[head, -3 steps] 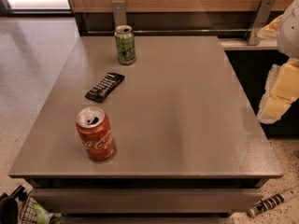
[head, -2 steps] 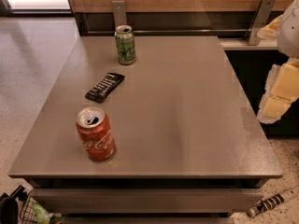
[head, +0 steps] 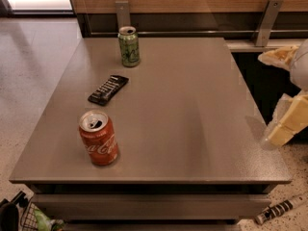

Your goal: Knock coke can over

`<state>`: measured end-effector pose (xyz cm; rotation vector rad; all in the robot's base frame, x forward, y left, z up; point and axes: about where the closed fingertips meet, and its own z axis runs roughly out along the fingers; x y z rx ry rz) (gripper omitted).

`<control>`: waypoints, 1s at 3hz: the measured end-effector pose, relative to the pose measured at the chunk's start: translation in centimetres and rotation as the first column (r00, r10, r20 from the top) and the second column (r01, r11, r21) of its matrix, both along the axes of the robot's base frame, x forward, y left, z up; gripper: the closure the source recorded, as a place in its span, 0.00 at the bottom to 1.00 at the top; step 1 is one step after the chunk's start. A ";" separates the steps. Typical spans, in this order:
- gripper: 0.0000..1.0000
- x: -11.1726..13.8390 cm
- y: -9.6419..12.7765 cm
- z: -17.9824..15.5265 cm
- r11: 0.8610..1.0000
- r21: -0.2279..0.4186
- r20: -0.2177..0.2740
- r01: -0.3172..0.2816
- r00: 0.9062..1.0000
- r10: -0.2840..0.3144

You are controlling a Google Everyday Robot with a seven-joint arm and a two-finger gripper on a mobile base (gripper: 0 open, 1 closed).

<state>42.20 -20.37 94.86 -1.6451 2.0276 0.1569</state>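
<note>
The red coke can (head: 98, 138) stands upright near the front left corner of the grey table (head: 192, 109), its silver top open. My gripper (head: 283, 128) hangs at the far right of the camera view, beyond the table's right edge and above the floor, far from the can. Nothing shows between it and the can except bare table surface.
A green can (head: 129, 46) stands upright at the back of the table. A black snack bar (head: 109, 89) lies between the two cans. A wooden wall with metal brackets (head: 266, 18) runs behind the table. Floor lies to the left; clutter sits below the front edge.
</note>
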 end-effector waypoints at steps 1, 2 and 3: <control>0.00 -0.4 4.1 -3.9 0.960 0.256 0.029 -0.112 0.994 0.109; 0.00 -0.3 9.0 -4.2 0.859 0.471 0.070 -0.203 0.979 0.193; 0.00 -1.0 14.9 -2.6 0.689 0.693 0.069 -0.214 0.970 0.232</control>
